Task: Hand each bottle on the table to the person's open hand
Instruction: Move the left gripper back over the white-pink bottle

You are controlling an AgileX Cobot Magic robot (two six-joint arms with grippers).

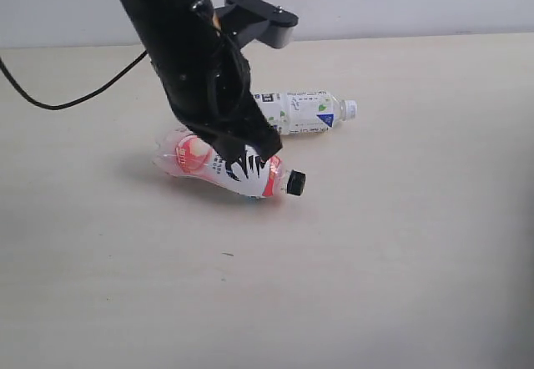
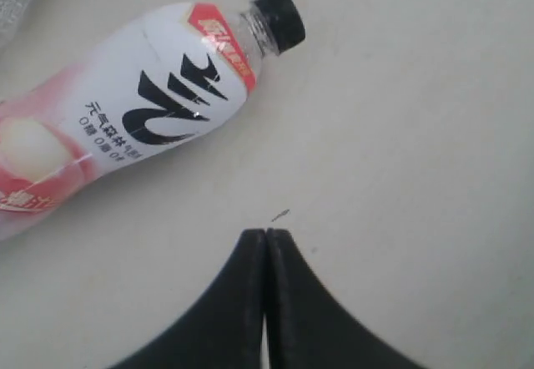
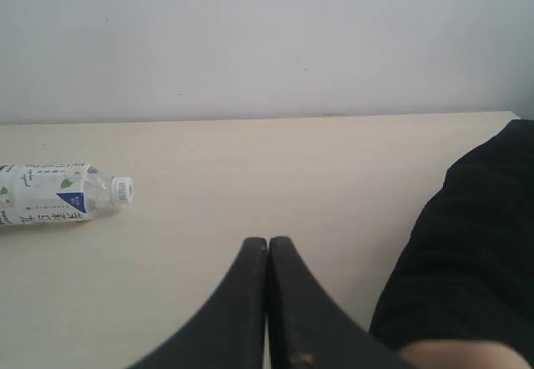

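Tabletop (image 1: 417, 260), pale beige and wood-grained, fills most of the exterior view. The black left arm (image 1: 179, 43) slants down over it from the top, its lower end in front of the pink-white bottle (image 1: 188, 156). In the left wrist view the left jaws are clenched tip to tip with nothing between them. They are poised over bare tabletop while that bottle lies on its side near them, outside the grip. In the right wrist view a dark sleeve (image 3: 476, 252) covers one corner, and the right jaws are also pressed together and empty. The white-green bottle (image 1: 304, 112) lies on its side on the tabletop just behind the pink-white one, its white cap pointing right. A thin black cable (image 1: 75, 100) curves across the left of the exterior view. The pink-white bottle's black cap (image 1: 295, 183) also points right. A tiny dark speck (image 2: 279, 214) sits just beyond the left jaws' tips.
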